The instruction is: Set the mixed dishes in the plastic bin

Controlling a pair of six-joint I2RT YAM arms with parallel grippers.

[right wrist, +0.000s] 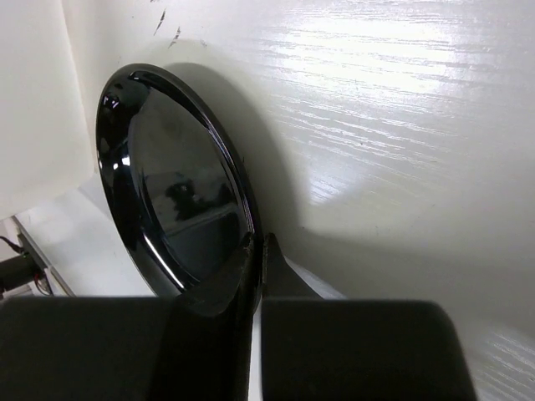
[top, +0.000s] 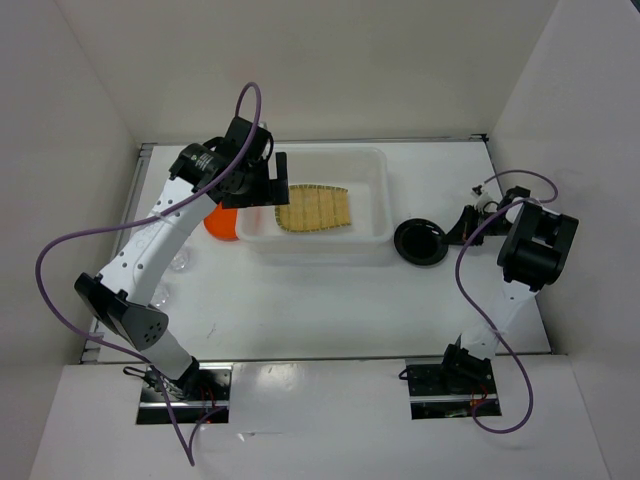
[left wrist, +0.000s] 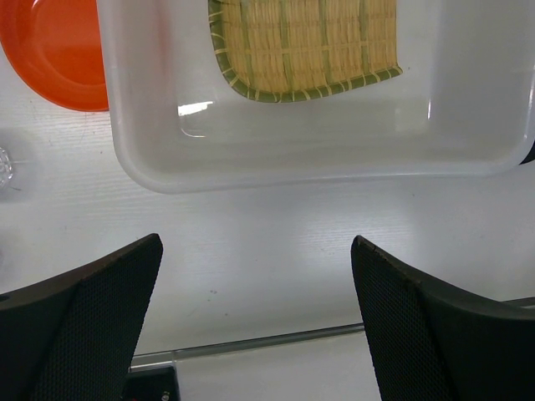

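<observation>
Right jaws first: we see them clenched on the rim of the small black plate (top: 421, 242), 1 finger on each face of the edge, and the right wrist view shows that glossy disc (right wrist: 175, 209) filling the left of the picture with its shadow thrown on the white desk (top: 330, 300). Whether the plate rests on the desk or sits just off it, we cannot tell. From above it lies just beside the right wall of the plastic bin (top: 365, 190). Over to the left jaws: released, spread wide with nothing between them, hanging over the bin's left end. Their own camera looks straight down on the bin (left wrist: 334, 142) and the tan woven tray (left wrist: 309, 50) lying flat inside it. From the top view that tray (top: 315, 210) sits about midway along the bin, the only dish in there. The orange plate (top: 222, 222) is outside, tight against the bin's left end, part hidden under the left arm. The 2 clear cups (top: 182, 262) (top: 160, 295) stand on the desk farther left, nearer us.
</observation>
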